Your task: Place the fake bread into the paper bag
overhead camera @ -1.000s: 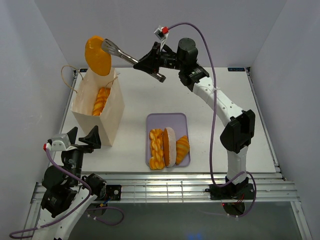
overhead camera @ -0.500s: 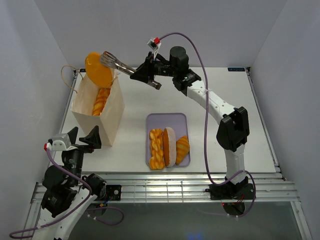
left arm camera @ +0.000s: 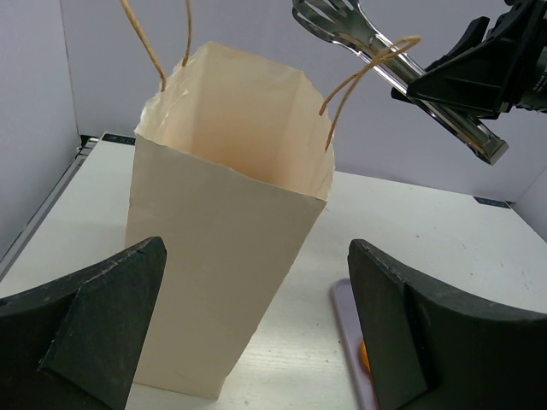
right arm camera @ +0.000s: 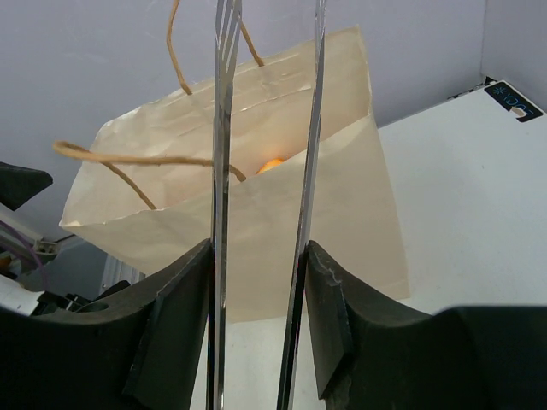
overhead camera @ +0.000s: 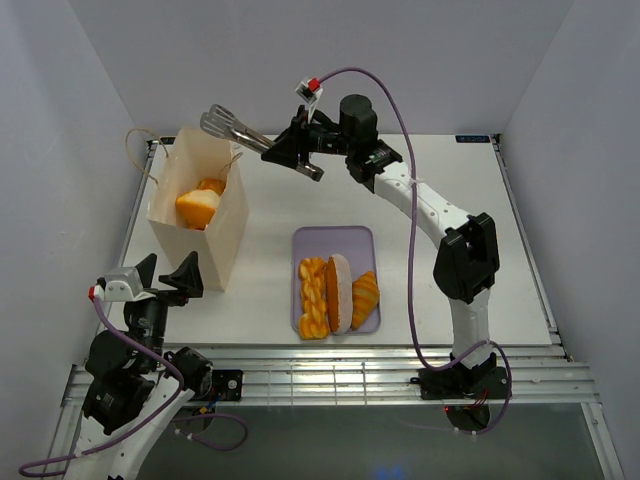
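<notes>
The cream paper bag [overhead camera: 222,238] stands upright at the left of the table, with orange fake bread [overhead camera: 198,207] inside it. My right gripper [overhead camera: 300,150] holds the handles of metal tongs [overhead camera: 240,130], whose empty tips hang spread apart above the bag's far rim. In the right wrist view the tongs [right arm camera: 224,171] point at the bag [right arm camera: 256,231], where a bit of bread [right arm camera: 272,164] shows. A braided loaf [overhead camera: 314,297], an oval loaf [overhead camera: 341,293] and a croissant [overhead camera: 365,298] lie on the lilac tray [overhead camera: 335,238]. My left gripper [overhead camera: 165,275] is open and empty, near the bag [left arm camera: 231,256].
The bag's cord handles [left arm camera: 367,73] loop up beside the tongs [left arm camera: 359,26]. The tray's edge [left arm camera: 346,316] lies to the right of the bag. Grey walls close in the table at the left, back and right.
The oval orange loaf held in the tongs above the bag has dropped into the bag. The tongs are now empty and have moved down.
</notes>
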### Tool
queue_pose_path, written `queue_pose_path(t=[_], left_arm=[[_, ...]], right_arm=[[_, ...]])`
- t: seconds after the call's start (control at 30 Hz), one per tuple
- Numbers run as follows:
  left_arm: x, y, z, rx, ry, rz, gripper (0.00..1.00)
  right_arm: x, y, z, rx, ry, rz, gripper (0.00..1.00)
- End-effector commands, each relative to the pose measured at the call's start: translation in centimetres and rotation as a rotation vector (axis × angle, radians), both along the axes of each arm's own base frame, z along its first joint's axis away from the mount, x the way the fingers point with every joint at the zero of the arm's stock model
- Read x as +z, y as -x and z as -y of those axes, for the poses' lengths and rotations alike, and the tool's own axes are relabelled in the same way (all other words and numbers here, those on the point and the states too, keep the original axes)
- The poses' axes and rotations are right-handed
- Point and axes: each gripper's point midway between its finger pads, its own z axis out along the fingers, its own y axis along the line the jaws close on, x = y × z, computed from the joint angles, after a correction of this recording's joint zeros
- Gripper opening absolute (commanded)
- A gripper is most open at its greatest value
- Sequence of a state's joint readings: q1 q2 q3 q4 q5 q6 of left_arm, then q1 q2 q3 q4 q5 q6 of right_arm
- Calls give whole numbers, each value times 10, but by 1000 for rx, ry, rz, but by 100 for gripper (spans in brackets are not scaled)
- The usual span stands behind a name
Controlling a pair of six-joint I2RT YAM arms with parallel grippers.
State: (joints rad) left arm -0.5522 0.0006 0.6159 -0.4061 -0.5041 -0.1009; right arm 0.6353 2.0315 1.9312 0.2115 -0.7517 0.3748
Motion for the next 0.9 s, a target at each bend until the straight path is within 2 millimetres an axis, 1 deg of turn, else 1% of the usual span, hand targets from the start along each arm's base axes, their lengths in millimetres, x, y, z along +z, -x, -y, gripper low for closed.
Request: queue_pose_path(t=[0.0, 0.03, 0.1, 0.13, 0.17, 0.2, 0.23, 0.27, 0.3, 0.33, 0.37, 0.4, 0.43, 0.5, 0.53, 0.6, 0.63, 0.7, 0.73, 0.77, 0.8, 0.83, 0.87], left_arm=[[6, 5, 0, -17, 10, 36, 98], [5, 5, 0, -16, 9, 34, 98], [5, 5, -1, -14, 10, 34, 98], [5, 6, -1, -14, 10, 36, 98], [5, 5, -1, -13, 11, 35, 98], [5, 5, -1, -12, 13, 35, 98], [5, 6, -1, -12, 13, 36, 98], [5, 6, -1, -12, 13, 36, 98], [5, 6, -1, -12, 13, 36, 98], [5, 6, -1, -12, 15, 36, 98], [5, 5, -1, -13, 12, 35, 98], [5, 5, -1, -12, 13, 35, 98], [5, 5, -1, -12, 12, 34, 98], [5, 6, -1, -12, 13, 35, 98], [5, 6, -1, -12, 13, 36, 98], [5, 6, -1, -12, 13, 36, 98], [5, 6, -1, -12, 13, 36, 98], [6, 6, -1, -12, 14, 38, 98], [6, 6, -2, -12, 15, 39, 98], [6, 6, -2, -12, 16, 40, 98], [6, 6, -2, -11, 15, 42, 98], [7, 7, -2, -11, 18, 46, 98], [7, 7, -2, -11, 17, 44, 98]], right_arm=[[61, 20, 13, 8, -80, 135, 50], [71, 25, 17, 5, -91, 151, 50], [80, 29, 21, -7, -100, 160, 50], [92, 35, 27, -12, -112, 176, 50], [96, 36, 30, -29, -115, 180, 50], [96, 36, 33, -44, -111, 176, 50], [105, 42, 40, -65, -110, 180, 50], [108, 38, 45, -109, -105, 189, 50], [100, 36, 49, -136, -86, 174, 50], [109, 42, 58, -161, -91, 182, 50], [109, 38, 64, -201, -89, 182, 50], [97, 35, 71, -227, -70, 159, 50], [105, 37, 82, -268, -77, 163, 50], [100, 33, 95, -321, -64, 142, 50], [96, 37, 103, -342, -54, 130, 50], [86, 36, 115, -389, -29, 105, 50], [78, 42, 122, -403, -14, 97, 50], [65, 45, 133, -445, 12, 80, 51], [69, 54, 141, -460, 9, 90, 51], [48, 55, 145, -477, 45, 60, 52], [38, 59, 150, -486, 68, 40, 52], [41, 69, 158, -496, 61, 43, 52], [21, 70, 163, -511, 93, 14, 52]])
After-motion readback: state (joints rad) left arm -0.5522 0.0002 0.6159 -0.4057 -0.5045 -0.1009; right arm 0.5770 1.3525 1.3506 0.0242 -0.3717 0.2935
